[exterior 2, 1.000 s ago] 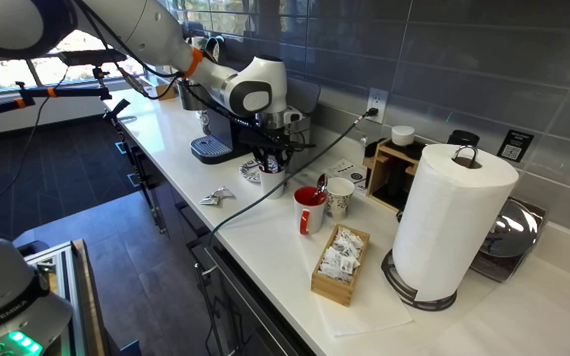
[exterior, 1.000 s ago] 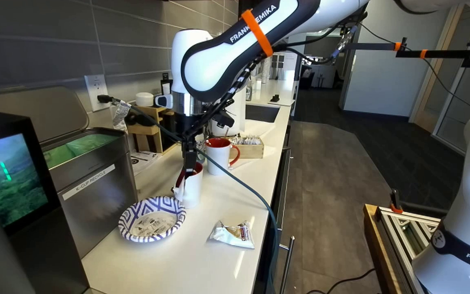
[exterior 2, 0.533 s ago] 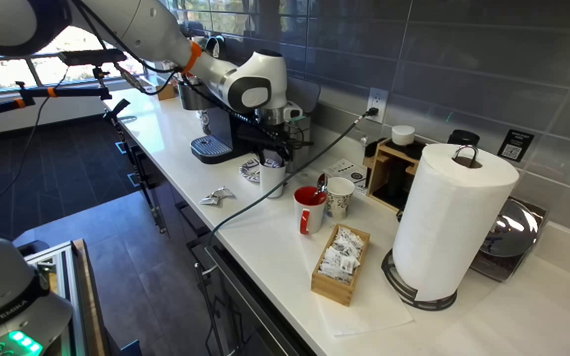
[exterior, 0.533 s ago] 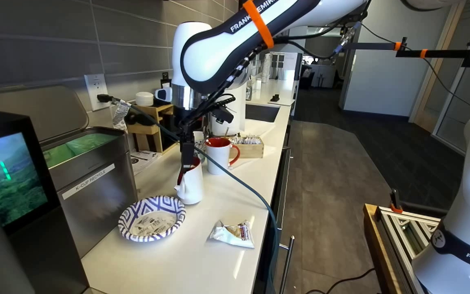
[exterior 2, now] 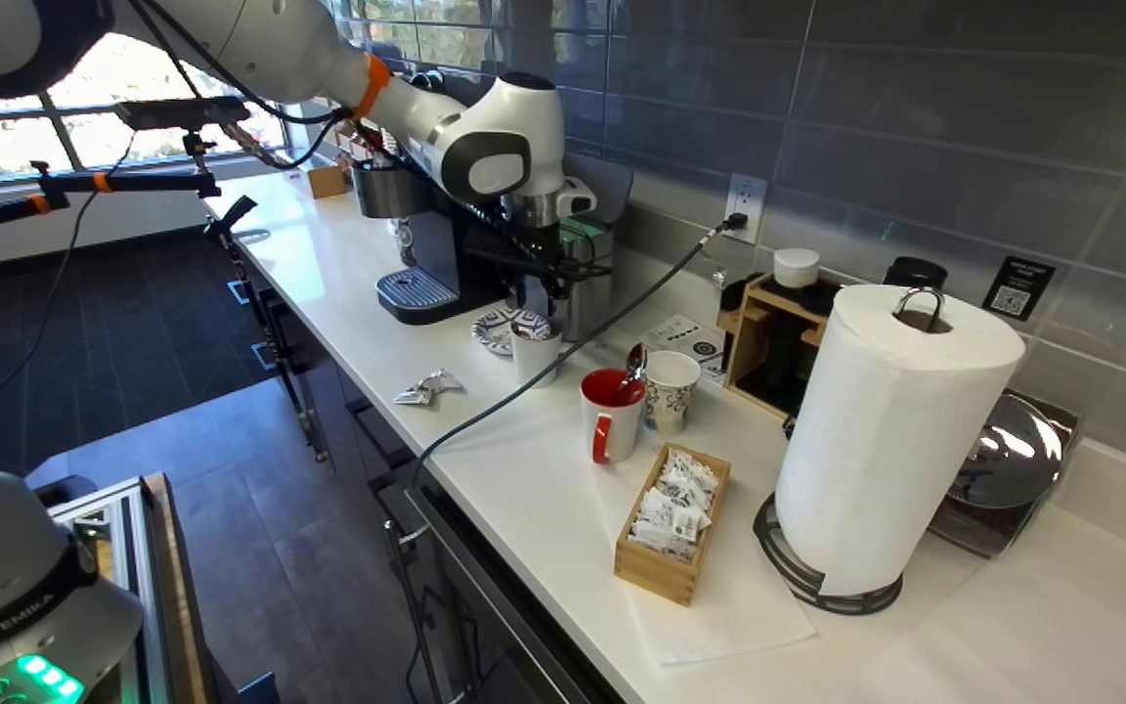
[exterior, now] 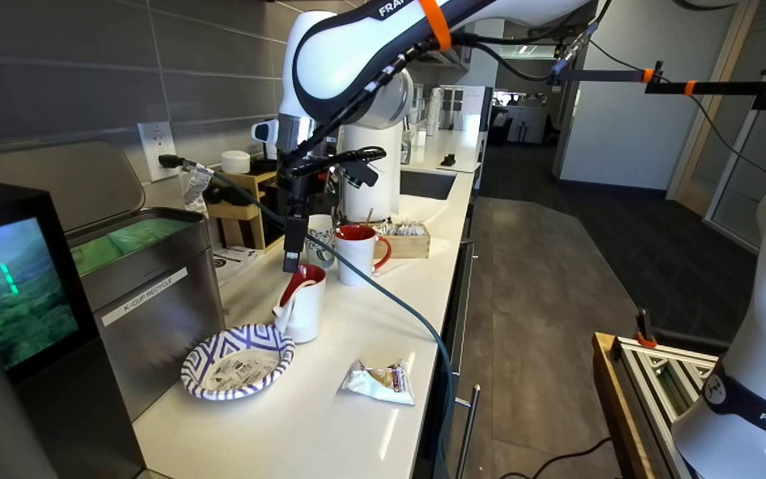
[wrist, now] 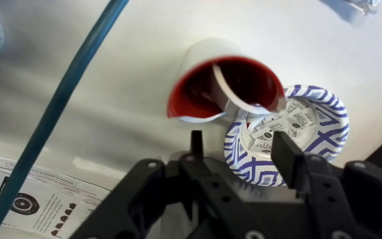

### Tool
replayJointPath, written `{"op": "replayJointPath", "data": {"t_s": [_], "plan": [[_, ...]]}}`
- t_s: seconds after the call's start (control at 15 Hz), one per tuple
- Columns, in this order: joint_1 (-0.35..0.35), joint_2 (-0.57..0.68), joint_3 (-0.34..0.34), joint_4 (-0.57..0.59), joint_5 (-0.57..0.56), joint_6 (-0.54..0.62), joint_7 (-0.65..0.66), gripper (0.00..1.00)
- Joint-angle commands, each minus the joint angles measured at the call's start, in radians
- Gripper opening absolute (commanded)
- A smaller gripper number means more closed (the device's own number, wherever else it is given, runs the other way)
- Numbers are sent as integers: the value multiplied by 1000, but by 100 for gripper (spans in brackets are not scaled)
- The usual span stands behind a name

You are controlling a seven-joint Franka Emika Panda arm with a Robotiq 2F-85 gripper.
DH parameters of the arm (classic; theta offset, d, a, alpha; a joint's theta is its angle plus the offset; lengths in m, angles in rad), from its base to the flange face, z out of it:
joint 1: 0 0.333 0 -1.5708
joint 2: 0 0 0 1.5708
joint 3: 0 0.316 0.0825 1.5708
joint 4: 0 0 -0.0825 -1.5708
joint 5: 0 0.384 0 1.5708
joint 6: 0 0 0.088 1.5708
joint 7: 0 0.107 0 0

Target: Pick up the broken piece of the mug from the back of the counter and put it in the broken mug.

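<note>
Shard (wrist: 224,94) seems, in the blurred wrist view, to lean inside the mug (wrist: 191,103) near 12 o'clock from the wide-spread, empty gripper (wrist: 238,141), its long axis about 10:30 to 4:30, so backing off should spare it.

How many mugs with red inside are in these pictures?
2: the broken white ceramic mug beside the blue-patterned paper bowl, and the whole white mug with red handle beside the patterned paper cup. Others may be hidden.
</note>
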State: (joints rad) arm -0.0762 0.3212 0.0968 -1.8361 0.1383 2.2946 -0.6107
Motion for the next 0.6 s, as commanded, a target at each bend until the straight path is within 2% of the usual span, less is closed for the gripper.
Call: {"op": "replayJointPath", "data": {"t_s": [0.0, 0.2, 0.47, 0.53], "plan": [[4, -19, 0, -25, 4, 8, 23, 27], [5, -18, -1, -26, 4, 8, 36, 2], [-10, -45, -5, -12, 30, -25, 67, 0], [-25, -62, -3, -1, 55, -81, 61, 0]]}}
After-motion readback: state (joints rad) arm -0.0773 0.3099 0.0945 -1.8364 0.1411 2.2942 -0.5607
